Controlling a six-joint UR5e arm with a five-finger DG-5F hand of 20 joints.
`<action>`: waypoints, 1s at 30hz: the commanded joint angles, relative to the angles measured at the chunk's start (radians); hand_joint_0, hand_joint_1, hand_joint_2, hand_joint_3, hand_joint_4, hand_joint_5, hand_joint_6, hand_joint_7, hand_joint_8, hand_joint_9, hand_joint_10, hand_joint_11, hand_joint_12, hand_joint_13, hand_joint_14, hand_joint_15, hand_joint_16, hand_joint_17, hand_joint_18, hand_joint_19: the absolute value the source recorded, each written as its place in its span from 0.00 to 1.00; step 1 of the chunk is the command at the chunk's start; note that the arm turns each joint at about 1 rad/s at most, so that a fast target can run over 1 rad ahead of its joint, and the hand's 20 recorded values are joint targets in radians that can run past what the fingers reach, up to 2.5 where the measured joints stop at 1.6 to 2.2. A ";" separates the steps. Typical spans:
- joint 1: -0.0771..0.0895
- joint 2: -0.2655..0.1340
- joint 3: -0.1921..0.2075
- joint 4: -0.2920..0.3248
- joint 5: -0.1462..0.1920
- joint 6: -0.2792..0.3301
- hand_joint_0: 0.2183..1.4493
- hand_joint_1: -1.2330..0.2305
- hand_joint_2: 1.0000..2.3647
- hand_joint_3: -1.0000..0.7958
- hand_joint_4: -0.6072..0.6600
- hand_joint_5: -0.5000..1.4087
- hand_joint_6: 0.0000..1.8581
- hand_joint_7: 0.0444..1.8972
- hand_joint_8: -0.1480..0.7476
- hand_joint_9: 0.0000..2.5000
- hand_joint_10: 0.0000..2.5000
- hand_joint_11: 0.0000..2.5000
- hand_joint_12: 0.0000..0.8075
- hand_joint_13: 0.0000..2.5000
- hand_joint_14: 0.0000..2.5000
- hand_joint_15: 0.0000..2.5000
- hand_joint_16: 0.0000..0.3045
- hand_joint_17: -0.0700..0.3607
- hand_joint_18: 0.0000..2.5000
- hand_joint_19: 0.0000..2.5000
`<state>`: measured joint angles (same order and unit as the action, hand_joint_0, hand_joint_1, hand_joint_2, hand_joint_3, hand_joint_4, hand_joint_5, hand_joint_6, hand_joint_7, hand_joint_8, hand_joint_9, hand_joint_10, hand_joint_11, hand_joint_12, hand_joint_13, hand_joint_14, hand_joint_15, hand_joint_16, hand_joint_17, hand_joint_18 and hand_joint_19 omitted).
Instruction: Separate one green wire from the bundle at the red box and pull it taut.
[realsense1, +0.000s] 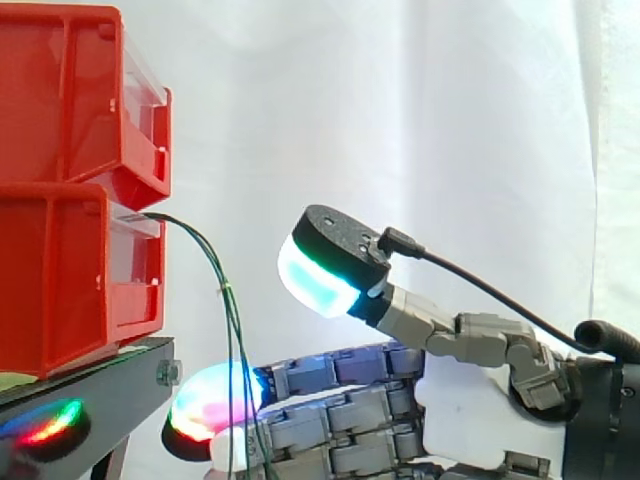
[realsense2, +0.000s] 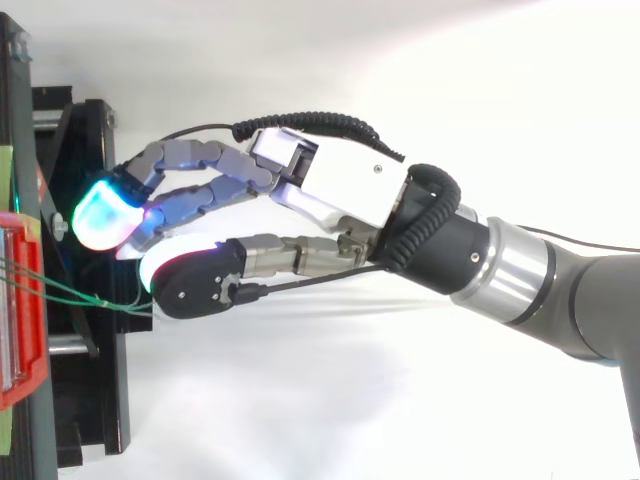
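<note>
Two red bins are stacked at the left, and the lower bin (realsense1: 60, 280) (realsense2: 18, 330) has a bundle of thin green wires (realsense1: 222, 290) (realsense2: 80, 293) coming out of its front. The wires arc out and hang down slack. My hand (realsense1: 470, 400) (realsense2: 340, 185) reaches in from the right, open, with its fingers stretched toward the bins. The glowing fingertips (realsense1: 205, 408) (realsense2: 103, 215) sit low beside the hanging wires, which cross in front of them. The thumb pad (realsense1: 318, 280) (realsense2: 165, 272) is lifted well above the fingers, just right of the wires. No wire is pinched.
The bins rest on a black stand (realsense1: 100, 385) (realsense2: 90, 400) whose edge is just left of the fingertips. A white curtain hangs behind. Open room lies right of and below the arm in the top view.
</note>
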<state>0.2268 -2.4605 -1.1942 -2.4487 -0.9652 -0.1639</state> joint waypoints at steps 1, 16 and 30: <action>-0.003 0.000 -0.005 0.002 0.000 0.000 0.16 0.48 0.00 0.28 0.73 0.18 0.27 0.44 0.53 0.28 0.01 0.20 0.49 0.27 0.00 0.09 0.19 0.46 0.29 0.08; 0.000 -0.034 0.005 0.117 0.017 -0.125 0.20 0.33 0.00 0.28 0.75 0.18 0.27 0.45 0.51 0.32 0.01 0.19 0.43 0.29 0.00 0.07 0.14 0.39 0.27 0.04; 0.005 -0.103 0.056 0.165 0.019 -0.103 0.23 0.33 0.00 0.28 0.77 0.19 0.27 0.48 0.50 0.42 0.01 0.23 0.42 0.38 0.00 0.08 0.12 0.35 0.28 0.04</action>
<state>0.2294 -2.5627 -1.1386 -2.2939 -0.9468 -0.2637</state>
